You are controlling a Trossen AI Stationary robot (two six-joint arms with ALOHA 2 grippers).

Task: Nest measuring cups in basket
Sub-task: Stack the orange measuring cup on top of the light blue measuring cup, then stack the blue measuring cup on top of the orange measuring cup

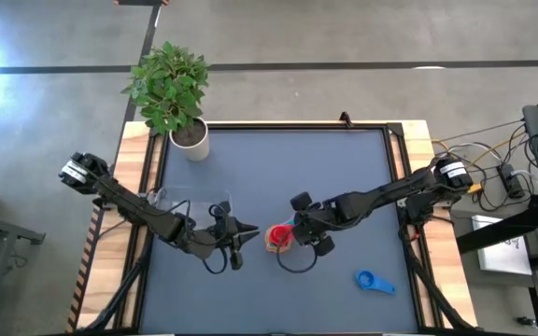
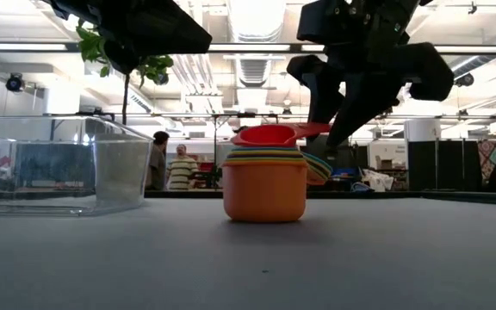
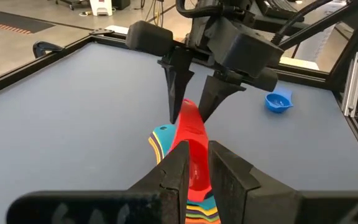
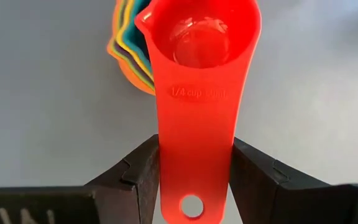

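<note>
- Red cup (image 4: 197, 74) seated on top of the stack of cups (image 2: 265, 185), at the middle of the table (image 1: 278, 168), a little toward the near side.
- Right end effector (image 4: 196, 163) closed narrow on the flat handle of the red cup, one finger on each edge.
- Left end effector (image 3: 197, 155) just left of the stack, fingers almost together, holding nothing.
- Probably light, stiff plastic, smooth and somewhat slippery; not fragile, but easy to tip or to slide.
- Best hold judged to be the flat handle by its two edges; for the whole stack, the fanned handles or the orange bottom cup.
- Blue cup (image 1: 374, 281) alone at the near right, well apart from the stack.
- Basket (image 2: 102, 164), clear, to the left, not touching the stack; no cups seen inside.
- Left arm between stack and basket, likely in the way of a move to the left.
- Potted plant (image 1: 169, 89) at the far left corner, out of the way.
</note>
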